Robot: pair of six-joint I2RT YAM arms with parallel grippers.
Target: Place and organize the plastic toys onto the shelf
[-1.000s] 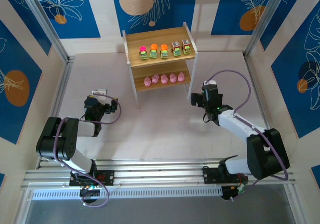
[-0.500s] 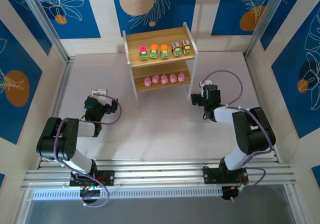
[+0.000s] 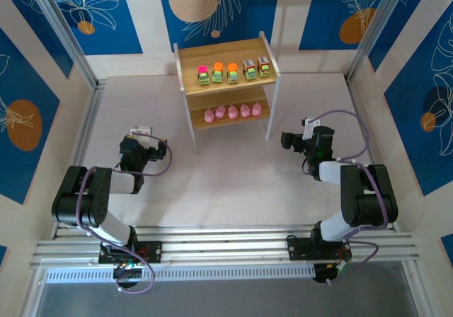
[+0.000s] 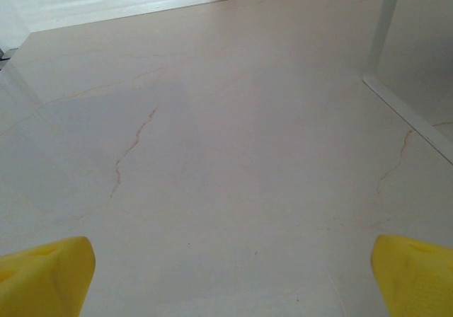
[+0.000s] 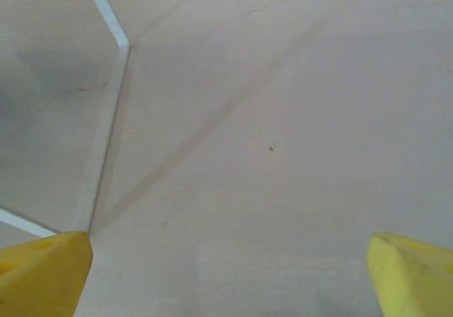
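The shelf stands at the back middle of the table. Several blocky car toys line its top tier, green ones with pink or orange tops and greyish ones. A row of several pink blob toys sits on its lower tier. My left gripper hovers low over the table to the left of the shelf, open, with nothing between its yellow fingers. To the right of the shelf my right gripper is open and empty too, its yellow fingers spread wide over the bare table.
A white shelf leg and floor rail lie ahead to the right of the left gripper. Another white leg and rail lie to the left of the right gripper. Blue patterned walls enclose the table.
The right arm has folded back, carrying its open gripper to the right and slightly nearer, away from the shelf's right leg. The left arm and the toys have not moved.
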